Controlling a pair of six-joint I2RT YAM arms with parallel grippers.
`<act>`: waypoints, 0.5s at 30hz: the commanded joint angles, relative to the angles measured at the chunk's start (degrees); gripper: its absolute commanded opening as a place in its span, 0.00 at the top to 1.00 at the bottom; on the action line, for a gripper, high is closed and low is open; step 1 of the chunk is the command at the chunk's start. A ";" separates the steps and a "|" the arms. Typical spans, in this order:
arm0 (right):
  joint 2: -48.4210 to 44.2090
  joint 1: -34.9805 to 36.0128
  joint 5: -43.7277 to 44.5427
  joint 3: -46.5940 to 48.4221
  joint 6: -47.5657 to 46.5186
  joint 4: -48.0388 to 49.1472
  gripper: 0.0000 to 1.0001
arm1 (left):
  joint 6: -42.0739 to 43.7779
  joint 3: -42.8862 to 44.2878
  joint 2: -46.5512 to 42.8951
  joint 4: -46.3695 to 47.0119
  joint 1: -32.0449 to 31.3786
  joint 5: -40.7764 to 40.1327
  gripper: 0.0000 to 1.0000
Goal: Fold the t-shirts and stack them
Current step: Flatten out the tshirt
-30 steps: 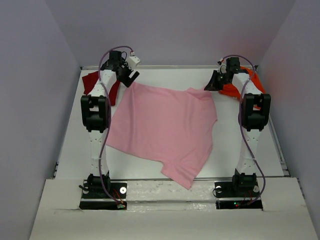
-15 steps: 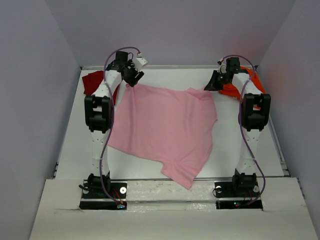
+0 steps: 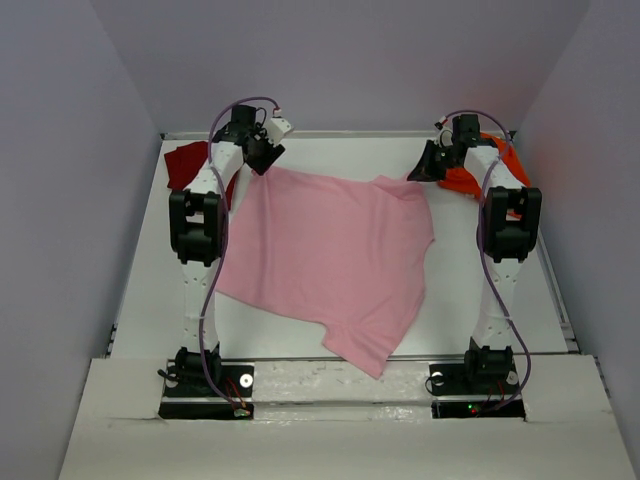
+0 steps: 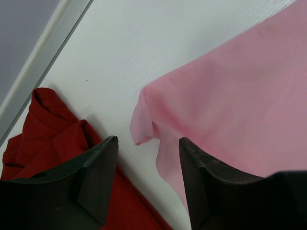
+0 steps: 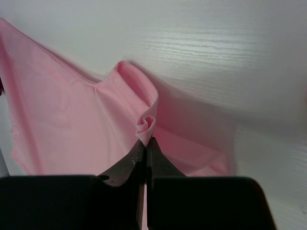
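The light pink t-shirt [image 3: 330,255] lies spread over the middle of the table. My left gripper [image 3: 263,158] is open just above its far left corner [image 4: 144,125], one finger over the dark red t-shirt [image 4: 53,143], the other over the pink cloth. The dark red t-shirt [image 3: 195,165] is bunched at the far left. My right gripper [image 3: 420,172] is shut on a pinched fold of the pink t-shirt [image 5: 146,125] at its far right corner. The bright orange t-shirt [image 3: 480,178] lies bunched at the far right, partly behind the right arm.
A metal rail [image 4: 43,62] runs along the table's far edge next to the dark red t-shirt. Grey walls close in the table on three sides. Bare white table [image 3: 330,155] shows between the two grippers at the back.
My left gripper has moved slightly right and turned at the pink t-shirt's far left corner. The right arm has not moved.
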 commanded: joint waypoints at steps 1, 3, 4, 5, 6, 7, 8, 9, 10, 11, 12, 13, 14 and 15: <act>-0.91 -0.46 -1.50 3.32 0.61 0.25 1.00 | 0.06 -0.18 -0.11 1.07 -0.61 -2.02 0.36; -0.82 -0.46 -1.51 3.67 0.70 0.25 1.00 | -0.12 -0.18 -0.20 1.60 -0.52 -2.37 0.42; -0.82 -0.46 -1.51 3.67 0.70 0.17 1.00 | -0.03 -0.27 -0.11 1.60 -0.52 -2.55 0.43; -0.82 -0.46 -1.51 3.76 0.70 0.25 1.00 | 0.23 -0.53 -0.03 1.60 -0.52 -2.55 0.43; -0.73 -0.46 -1.42 3.76 0.70 0.25 1.00 | 0.32 -0.62 0.24 1.78 -0.52 -2.55 0.41; -0.73 -0.46 -1.50 3.76 0.61 0.25 1.00 | 0.41 -1.06 0.24 1.69 -0.52 -2.46 0.35; -0.73 -0.46 -1.59 3.68 0.61 0.25 1.00 | 0.50 -1.24 0.33 1.78 -0.52 -2.46 0.35; -0.73 -0.46 -1.51 3.59 0.61 0.25 1.00 | 0.41 -1.41 0.50 1.78 -0.52 -2.55 0.35; -0.73 -0.46 -1.51 3.59 0.52 0.25 1.00 | 0.32 -1.50 0.50 2.04 -0.52 -3.07 0.35; -0.73 -0.46 -1.59 3.50 0.52 0.25 1.00 | 0.23 -1.50 0.85 2.13 -0.52 -3.34 0.35; -0.73 -0.46 -1.59 3.59 0.52 0.25 1.00 | 0.41 -1.42 1.03 2.13 -0.52 -3.34 0.35; -0.73 -0.46 -1.59 3.59 0.52 0.25 1.00 | 0.50 -1.50 1.20 2.22 -0.43 -3.43 0.35; -0.73 -0.46 -1.59 3.59 0.44 0.25 1.00 | 0.50 -1.42 1.47 2.31 -0.43 -3.43 0.33; -0.73 -0.46 -1.51 3.76 0.44 0.25 1.00 | 0.58 -1.33 1.64 2.22 -0.43 -3.34 0.33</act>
